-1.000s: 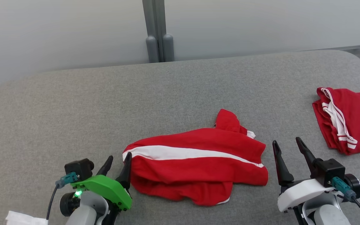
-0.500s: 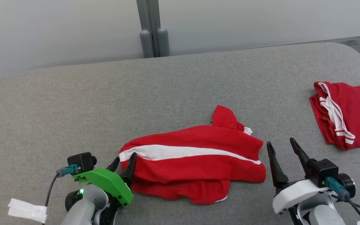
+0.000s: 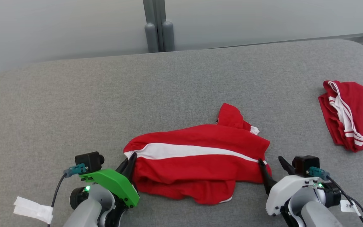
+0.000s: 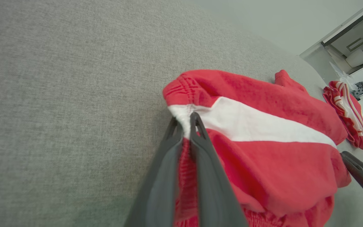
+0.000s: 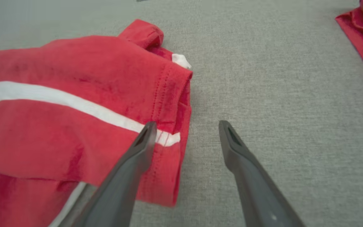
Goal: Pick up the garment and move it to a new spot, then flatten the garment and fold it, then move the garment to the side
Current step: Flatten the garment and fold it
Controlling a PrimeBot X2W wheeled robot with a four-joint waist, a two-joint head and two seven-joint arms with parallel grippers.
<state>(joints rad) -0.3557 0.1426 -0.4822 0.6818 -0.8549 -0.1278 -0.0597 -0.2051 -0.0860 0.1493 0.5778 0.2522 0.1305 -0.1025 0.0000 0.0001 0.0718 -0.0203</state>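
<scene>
Both grippers have moved in on the red garment (image 3: pixel 200 164), which lies lengthwise, left to right, on the grey padded table (image 3: pixel 181 82). Its left end, at the white stripe, is now pinched by the left gripper (image 3: pixel 128 161). At the right hem the right gripper (image 3: pixel 269 160) has its fingers apart, one over cloth and one over bare table.

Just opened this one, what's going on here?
A two-armed robot is working on a crumpled red garment with a white stripe, lying on a grey padded surface. The left end effector is shut on the garment's left edge at the stripe. The right end effector is open at the right hem, one finger over the cloth, the other over bare surface, not yet gripping. A second red garment lies apart, far right.
</scene>
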